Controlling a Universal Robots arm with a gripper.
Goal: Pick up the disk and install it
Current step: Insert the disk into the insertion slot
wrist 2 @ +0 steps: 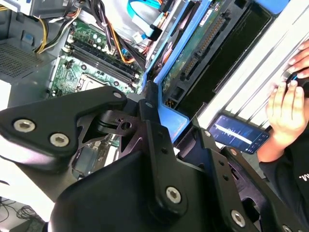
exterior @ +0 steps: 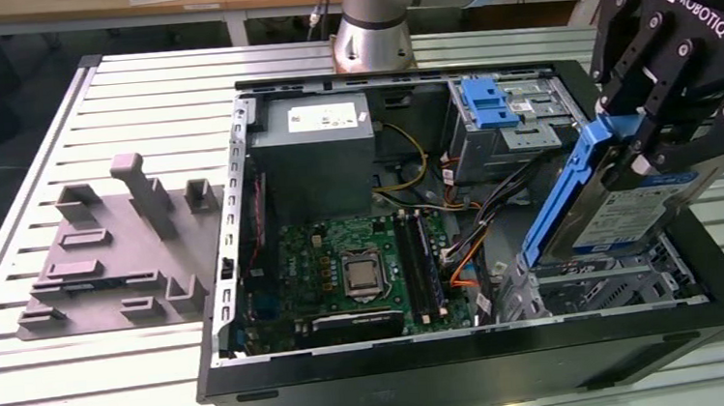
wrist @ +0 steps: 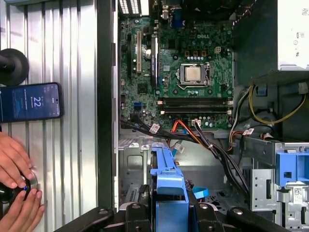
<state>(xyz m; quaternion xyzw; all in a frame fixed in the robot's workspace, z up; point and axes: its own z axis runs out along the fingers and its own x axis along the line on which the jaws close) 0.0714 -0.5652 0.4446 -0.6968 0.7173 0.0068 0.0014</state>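
The slatted bench (exterior: 66, 381) carries an open computer case (exterior: 478, 354); over one end of that case the tool (exterior: 653, 153) is clamped on the disk (exterior: 625, 219), held tilted. It looks rigid, fairly heavy, knock-sensitive, best gripped by its edges

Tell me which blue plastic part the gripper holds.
The blue carrier framing the silver-grey hard drive, clamped in the gripper; the small blue latch sits on the metal cage.

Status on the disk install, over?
End effector shut on disk. Tilted over drive cage, not seated. Cable bundle close beside it.
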